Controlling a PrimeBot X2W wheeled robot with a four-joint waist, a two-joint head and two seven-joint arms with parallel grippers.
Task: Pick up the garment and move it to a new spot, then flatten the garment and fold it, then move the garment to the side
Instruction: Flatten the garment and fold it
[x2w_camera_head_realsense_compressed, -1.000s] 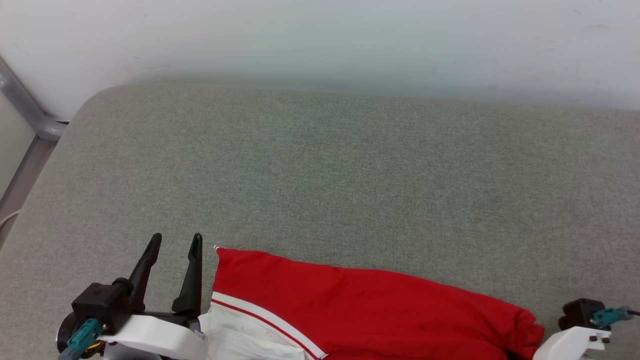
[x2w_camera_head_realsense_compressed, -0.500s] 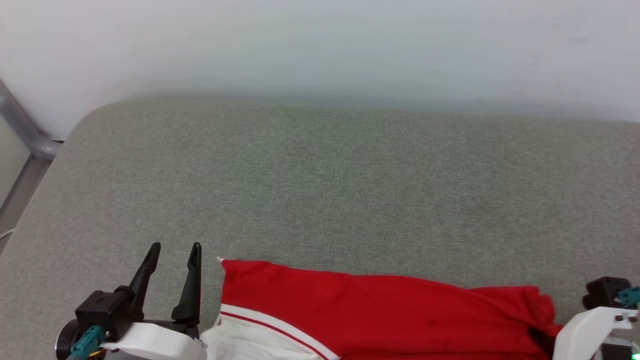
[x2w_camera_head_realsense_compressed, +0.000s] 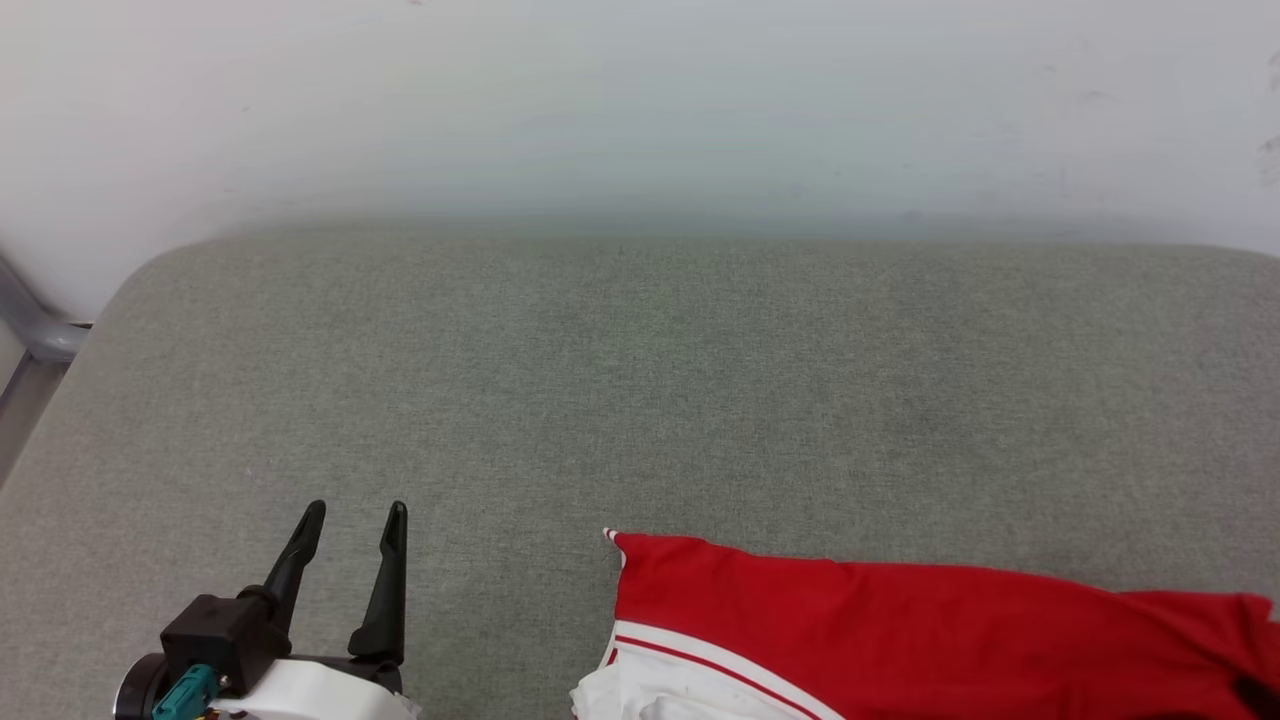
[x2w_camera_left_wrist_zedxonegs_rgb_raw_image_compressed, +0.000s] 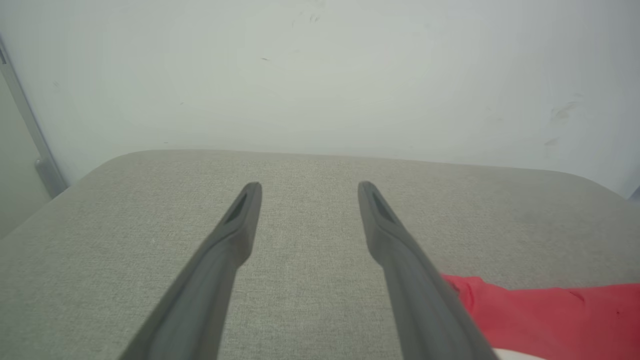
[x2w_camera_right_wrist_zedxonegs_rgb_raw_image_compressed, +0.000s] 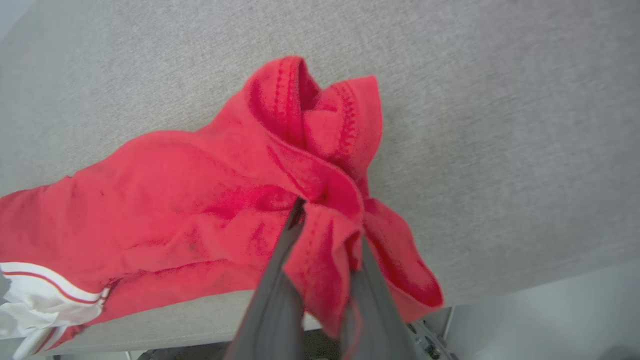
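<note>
Since a second ago the garment (x2w_camera_head_realsense_compressed: 900, 620) has slid to the right: its red corner, then just beside the left tool (x2w_camera_head_realsense_compressed: 356, 508), now lies well apart from it. The head camera has shifted too, so the desk's (x2w_camera_head_realsense_compressed: 640, 380) far edge sits lower in that view.

Left tool: it hovers over bare grey desk at the lower left of the head view, its two dark fingers spread wide. It holds nothing and touches nothing. Its wrist view looks along the spread fingers to the pale wall (x2w_camera_left_wrist_zedxonegs_rgb_raw_image_compressed: 320, 75), with a strip of red cloth at the lower right.

Garment: it lies along the desk's near edge, to the right of the middle in the head view, with red cloth uppermost. A white sleeve (x2w_camera_head_realsense_compressed: 680, 690) with a red and white stripe shows at its left end. The bottom and right edges of the head view cut it off, so its full outline cannot be made out.

Right tool (x2w_camera_right_wrist_zedxonegs_rgb_raw_image_compressed: 327, 225): in its wrist view the fingers are pinched nearly together on a bunched fold of the red hem. Cloth drapes over the right finger and hides its tip. The gathered part overlaps the desk's near edge. Whether that part is lifted off the desk is hard to tell.
</note>
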